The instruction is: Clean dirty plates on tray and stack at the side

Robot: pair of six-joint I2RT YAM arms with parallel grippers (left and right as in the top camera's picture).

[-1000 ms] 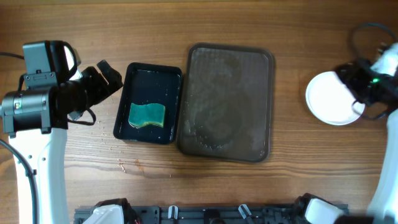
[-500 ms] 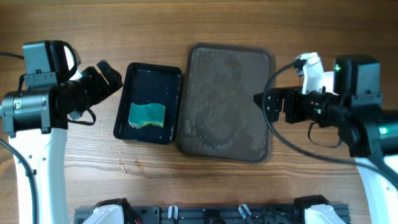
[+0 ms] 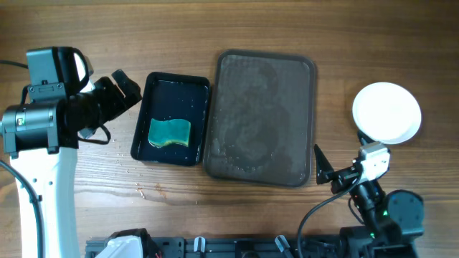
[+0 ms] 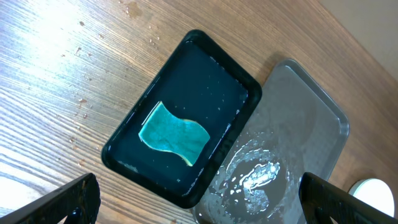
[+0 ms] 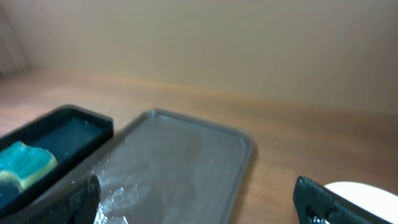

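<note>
The grey tray (image 3: 287,68) lies wet and bare of plates at the table's middle; it also shows in the left wrist view (image 4: 311,118) and the right wrist view (image 5: 180,162). A white plate (image 3: 386,112) sits on the wood right of the tray, its edge in the right wrist view (image 5: 367,194). My left gripper (image 3: 125,86) is open and empty left of the black tub. My right gripper (image 3: 324,174) is open and empty, well above the table by the tray's front right corner.
A black tub (image 3: 172,86) holding a green sponge (image 3: 169,132) and water stands left of the tray, also in the left wrist view (image 4: 174,134). Water drops speckle the wood by the tub. A rack runs along the front edge (image 3: 237,247).
My right arm left the white plate at the right, swung over the tray's right side, then drew back to the front right, still well above the table. The left arm has not moved.
</note>
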